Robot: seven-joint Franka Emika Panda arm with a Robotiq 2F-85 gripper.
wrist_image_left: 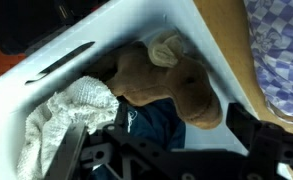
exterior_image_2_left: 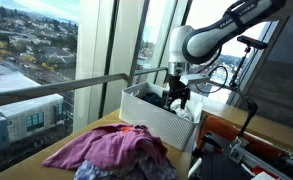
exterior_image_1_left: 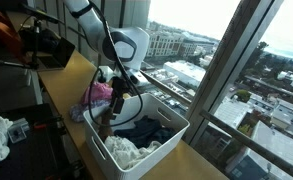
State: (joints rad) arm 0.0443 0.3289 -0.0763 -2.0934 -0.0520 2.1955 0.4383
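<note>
A white laundry basket (exterior_image_1_left: 172,141) (exterior_image_2_left: 144,108) (wrist_image_left: 96,45) stands on a wooden counter by the window. My gripper (exterior_image_1_left: 107,112) (exterior_image_2_left: 177,98) (wrist_image_left: 161,148) reaches down into it, open, with nothing between its fingers. In the wrist view a tan plush toy animal (wrist_image_left: 174,82) lies just ahead of the jaws. A dark blue garment (wrist_image_left: 154,125) (exterior_image_1_left: 146,131) sits under it and a white knitted towel (wrist_image_left: 54,118) (exterior_image_1_left: 124,152) lies to its left. Whether the fingertips touch the clothes is hidden.
A heap of pink and purple clothes (exterior_image_1_left: 98,95) (exterior_image_2_left: 111,150) lies on the counter beside the basket; its checked fabric (wrist_image_left: 281,40) shows in the wrist view. The window rail (exterior_image_2_left: 56,92) runs along the counter's outer edge. Black equipment (exterior_image_1_left: 46,45) stands at one end.
</note>
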